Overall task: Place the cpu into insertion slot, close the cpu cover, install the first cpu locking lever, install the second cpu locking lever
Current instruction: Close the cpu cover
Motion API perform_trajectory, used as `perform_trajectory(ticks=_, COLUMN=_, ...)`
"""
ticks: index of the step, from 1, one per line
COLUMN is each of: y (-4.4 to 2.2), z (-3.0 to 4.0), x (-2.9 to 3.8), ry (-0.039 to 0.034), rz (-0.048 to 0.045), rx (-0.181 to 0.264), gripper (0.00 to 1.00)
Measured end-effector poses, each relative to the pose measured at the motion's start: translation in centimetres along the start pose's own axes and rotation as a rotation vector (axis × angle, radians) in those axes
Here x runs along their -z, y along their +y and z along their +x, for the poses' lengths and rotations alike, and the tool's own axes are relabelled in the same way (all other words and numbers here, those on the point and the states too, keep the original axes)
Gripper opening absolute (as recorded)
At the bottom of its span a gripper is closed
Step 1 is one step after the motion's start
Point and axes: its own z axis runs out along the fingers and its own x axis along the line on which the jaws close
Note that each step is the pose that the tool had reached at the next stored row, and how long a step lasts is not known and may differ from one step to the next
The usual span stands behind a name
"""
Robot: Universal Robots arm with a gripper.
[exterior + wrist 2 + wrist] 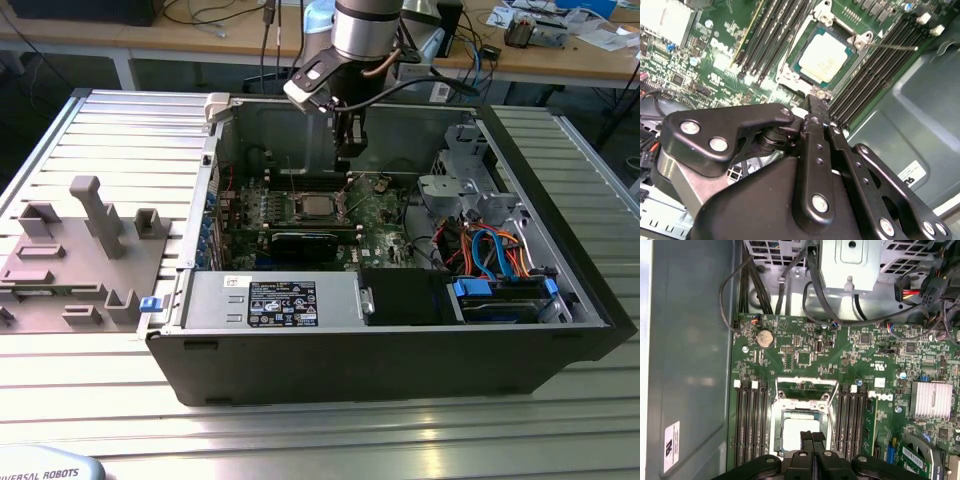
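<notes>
The cpu lies flat, silver top up, in the insertion slot on the green motherboard. The cpu cover looks tilted up from the slot's edge, with green board showing through its cut-out. A thin lever rod sticks out beside the slot, and another rod runs along its side. My gripper hangs just above one edge of the slot. Its black fingers are shut against each other with nothing between them.
Black memory slots flank the socket on both sides. A finned heatsink, a coin battery and cables crowd the board. The case walls enclose everything. A grey fixture sits on the table at the exterior view's left.
</notes>
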Motion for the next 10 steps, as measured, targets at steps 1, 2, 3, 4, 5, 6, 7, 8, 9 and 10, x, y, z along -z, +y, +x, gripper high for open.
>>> perform_trajectory(ticks=1, y=0.1, z=0.0, x=0.0, ry=0.0, rz=0.0, rx=0.0, gripper=0.11)
perform_trajectory(ticks=2, y=0.18, z=-0.01, x=0.0, ry=0.0, rz=0.0, rx=0.0, gripper=0.11)
perform_trajectory(ticks=3, y=0.29, z=-0.01, x=0.01, ry=0.0, rz=0.0, rx=0.0, gripper=0.11)
perform_trajectory(ticks=4, y=0.38, z=-0.02, x=0.01, ry=0.0, rz=0.0, rx=0.0, gripper=0.11)
perform_trajectory(ticks=5, y=0.53, z=-0.03, x=0.01, ry=0.0001, rz=0.0, rx=0.0, gripper=0.11)
perform_trajectory(ticks=6, y=0.66, z=-0.04, x=0.02, ry=0.0, rz=0.0, rx=0.0, gripper=0.11)
perform_trajectory(ticks=7, y=0.81, z=-0.04, x=0.02, ry=0.0, rz=0.0, rx=0.0, gripper=0.11)
perform_trajectory(ticks=8, y=0.94, z=-0.05, x=0.02, ry=0.0001, rz=0.0, rx=0.0, gripper=0.11)
perform_trajectory(ticks=9, y=1.07, z=-0.06, x=0.03, ry=0.0, rz=0.0, rx=0.0, gripper=0.11)
perform_trajectory(ticks=10, y=1.2, z=-0.07, x=0.03, ry=0.0, rz=0.0, rx=0.0, gripper=0.11)
